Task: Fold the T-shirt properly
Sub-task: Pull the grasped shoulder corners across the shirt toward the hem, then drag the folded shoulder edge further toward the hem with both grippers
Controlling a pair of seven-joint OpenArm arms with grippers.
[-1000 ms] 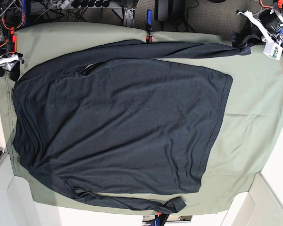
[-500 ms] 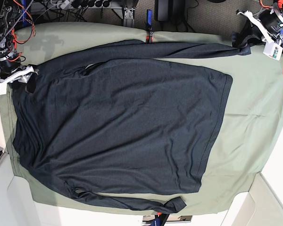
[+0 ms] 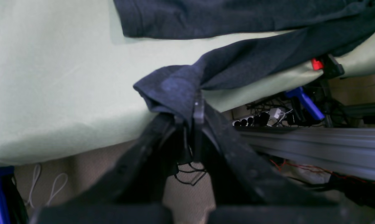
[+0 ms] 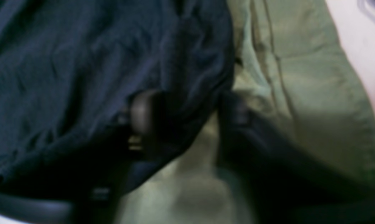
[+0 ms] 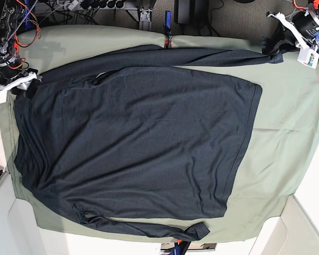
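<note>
Dark charcoal long-sleeved knit T-shirt [image 5: 133, 143] lies flat and spread on the olive-green cloth sheet [image 5: 282, 138] over the table; no fold made yet. Left tool [image 3: 190, 115] is clamped on the far sleeve cuff at the sheet's corner. Right tool [image 4: 181, 121] straddles the shirt's shoulder edge, jaws apart. All folds remain.
</note>
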